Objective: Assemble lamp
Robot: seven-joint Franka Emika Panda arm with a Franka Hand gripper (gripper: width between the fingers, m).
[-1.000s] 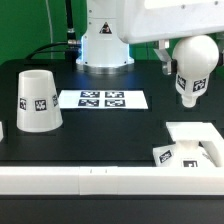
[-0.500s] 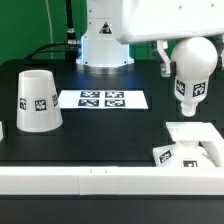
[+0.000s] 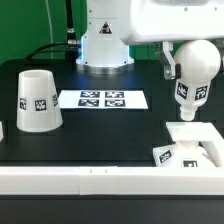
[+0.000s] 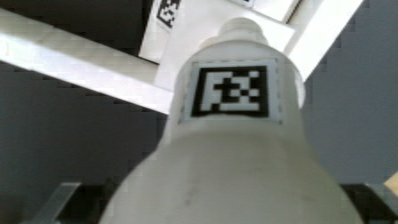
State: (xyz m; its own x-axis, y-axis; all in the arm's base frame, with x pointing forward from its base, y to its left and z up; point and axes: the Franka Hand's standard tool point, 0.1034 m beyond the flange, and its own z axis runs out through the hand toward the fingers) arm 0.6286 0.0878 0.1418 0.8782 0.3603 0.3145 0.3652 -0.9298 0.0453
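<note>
My gripper is shut on the round head of the white bulb, which hangs stem down at the exterior view's right. The stem tip is just above the flat square base, which lies at the front right against the white wall. In the wrist view the bulb fills the picture with its tag facing the camera, and dark fingers show at both sides of it. The tapered shade stands mouth down at the exterior view's left, apart from the gripper.
The marker board lies flat in the middle of the black table. A low white wall runs along the table's front edge. The arm's white pedestal stands at the back.
The gripper has turned the bulb and shifted it slightly, bringing the stem tip closer to the base. The shade and base have not moved.
</note>
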